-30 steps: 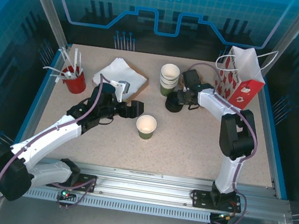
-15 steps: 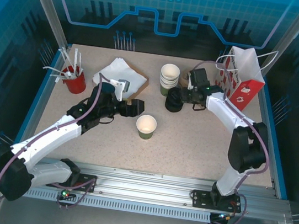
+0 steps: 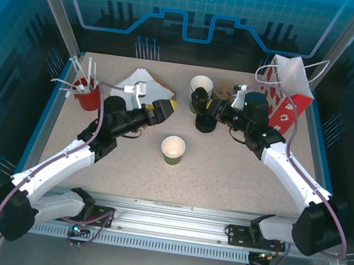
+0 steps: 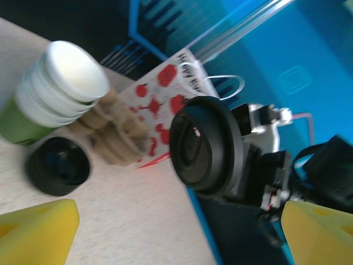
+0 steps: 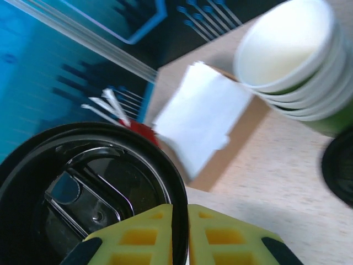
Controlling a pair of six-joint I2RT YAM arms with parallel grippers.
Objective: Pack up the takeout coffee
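The takeout coffee cup (image 3: 173, 149), green-sided and cream inside, stands lidless at mid-table. My right gripper (image 3: 202, 104) hovers between the cup stack and the lid stack, shut on the rim of a black lid (image 5: 83, 187). Its yellow fingers (image 5: 138, 240) pinch the rim edge-on. That lid (image 4: 204, 146) shows tilted in the left wrist view. My left gripper (image 3: 164, 109) hangs open beside the napkins, left of the lid. Its yellow fingertips (image 4: 33, 232) stand wide apart with nothing between them.
A stack of lidless cups (image 3: 201, 88) and a stack of black lids (image 3: 206, 124) stand at the back middle. A red-patterned gift bag (image 3: 286, 95) is at back right. White napkins (image 3: 142, 85) and a red cup of stirrers (image 3: 88, 96) sit at back left.
The right arm has swung round and risen off the lid stack with one lid in its fingers. The left gripper has lifted and moved back toward the napkins.
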